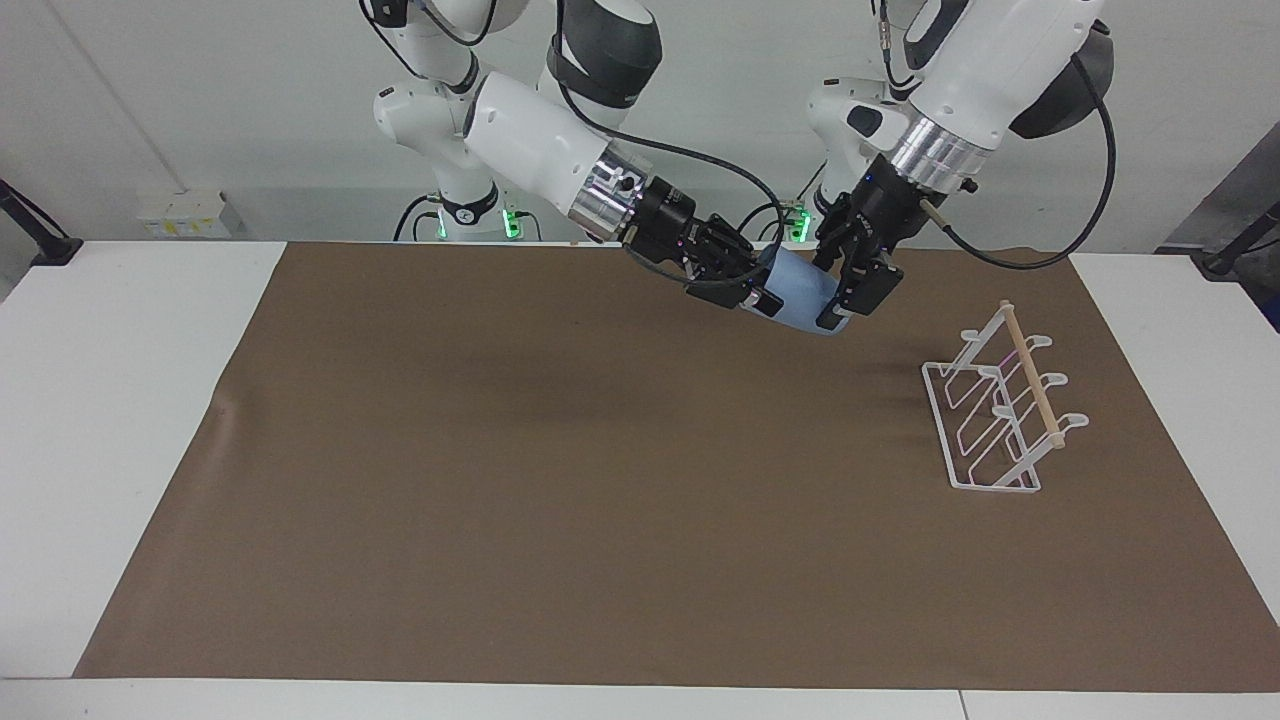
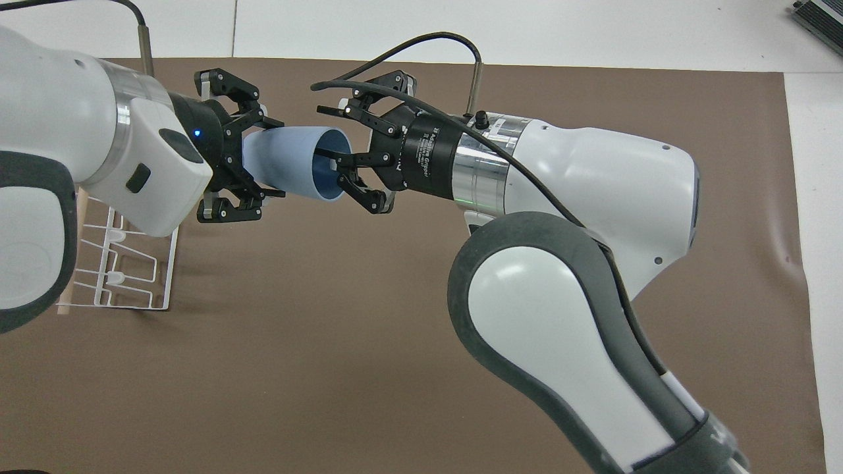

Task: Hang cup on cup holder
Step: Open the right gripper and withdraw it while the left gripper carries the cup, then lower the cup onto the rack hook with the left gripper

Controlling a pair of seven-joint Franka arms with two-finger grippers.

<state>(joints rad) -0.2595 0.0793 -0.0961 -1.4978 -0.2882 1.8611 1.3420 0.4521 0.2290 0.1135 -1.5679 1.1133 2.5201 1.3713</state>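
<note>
The right arm reaches from its base toward the left arm's end; the right gripper (image 2: 349,155) hangs in the air over the part of the brown mat (image 1: 500,500) close to the robots, turned sideways to face the cup's mouth; its fingers (image 2: 369,197) are partly open at the rim, and whether any of them touches the rim cannot be told.

The cup (image 2: 290,164) is off the surface (image 1: 100,400), lying nearly level in the air between the two grippers, its open mouth toward the right gripper and its narrow end toward the left one.

The left gripper (image 2: 270,158) comes down from above and holds that narrow end; its fingers (image 2: 267,194) are closed on the cup, one on each side.

The cup holder (image 1: 1000,420) stands upright on the mat toward the left arm's end, apart from the cup and both grippers; its wooden rod (image 1: 1030,375) runs along the top above the slanted wire loops; nothing hangs on it.
</note>
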